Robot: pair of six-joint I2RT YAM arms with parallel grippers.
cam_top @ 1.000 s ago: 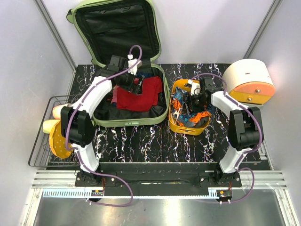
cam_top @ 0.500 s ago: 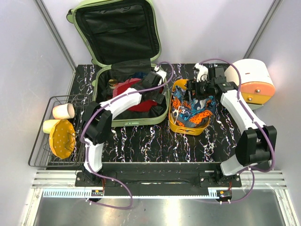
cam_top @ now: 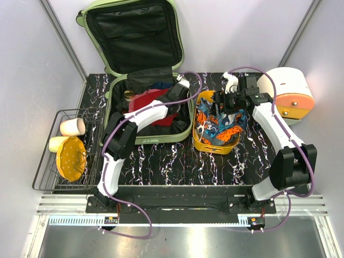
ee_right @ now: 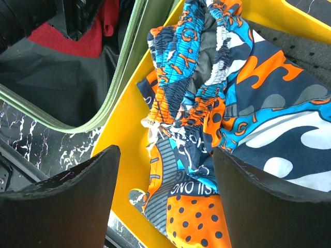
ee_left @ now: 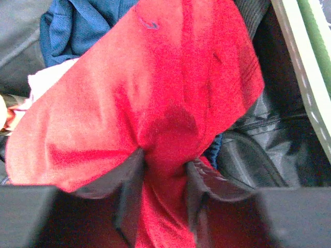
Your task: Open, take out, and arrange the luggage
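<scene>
With the pale-green hard-shell suitcase (cam_top: 150,139) lying open at rear left, the left gripper (ee_left: 163,174) pinches a red fabric garment (ee_left: 155,93) inside it for removal; the right gripper (ee_right: 164,160) hangs released over the yellow plastic tray (ee_right: 129,120).

**Both reaching forward: one pinching, one wide**

Left arm (cam_top: 145,115): shoulder link rises from the base, elbow bent. The white forearm runs forward and to the right, with the wrist tipped down at its far end. Purple cable loops over the wrist.

Left gripper (ee_left: 165,160): the dark fingers (ee_left: 132,173) are drawn in close, and a fold of red cloth (ee_left: 155,88) is nipped between them.

Right arm (cam_top: 274,126): elbow pushed out to the right. The forearm is angled forward and left, stretched further than the left arm's. The wrist is turned inward and down.

Right gripper (ee_right: 164,155): jaws spread wide, both black pads bare and gripping nothing.
</scene>
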